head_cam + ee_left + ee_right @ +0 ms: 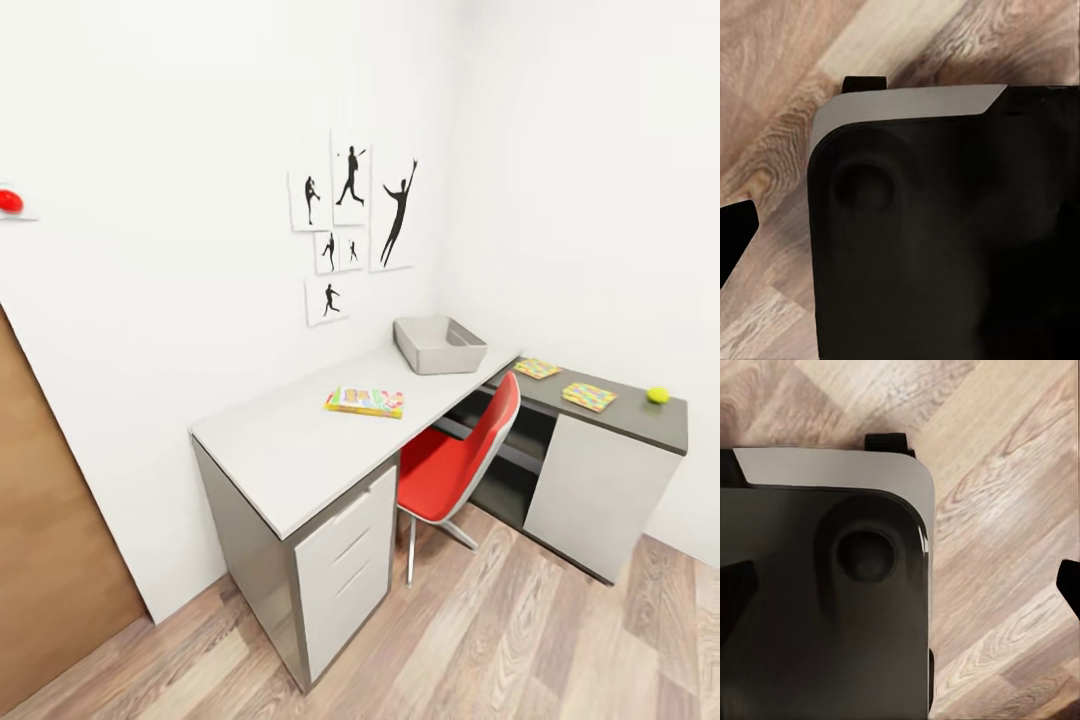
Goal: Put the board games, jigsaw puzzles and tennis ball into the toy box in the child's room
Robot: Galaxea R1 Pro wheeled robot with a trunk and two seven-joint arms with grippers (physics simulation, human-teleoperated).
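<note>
Toy box (440, 345) is sitting empty on the table (290, 450); board game (365, 401), two puzzles (537, 368), ball (657, 395) all waiting; fingers' spread: can't tell.

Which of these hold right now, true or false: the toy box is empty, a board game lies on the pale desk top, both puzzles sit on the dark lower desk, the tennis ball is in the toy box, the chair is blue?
1. The toy box looks empty. True, as far as its visible inside shows.
2. A board game lies on the pale table. True.
3. Both jigsaw puzzles lie on the dark lower desk. True.
4. The tennis ball is in the toy box. False: it sits on the dark lower desk.
5. The chair is blue. False: red.
</note>
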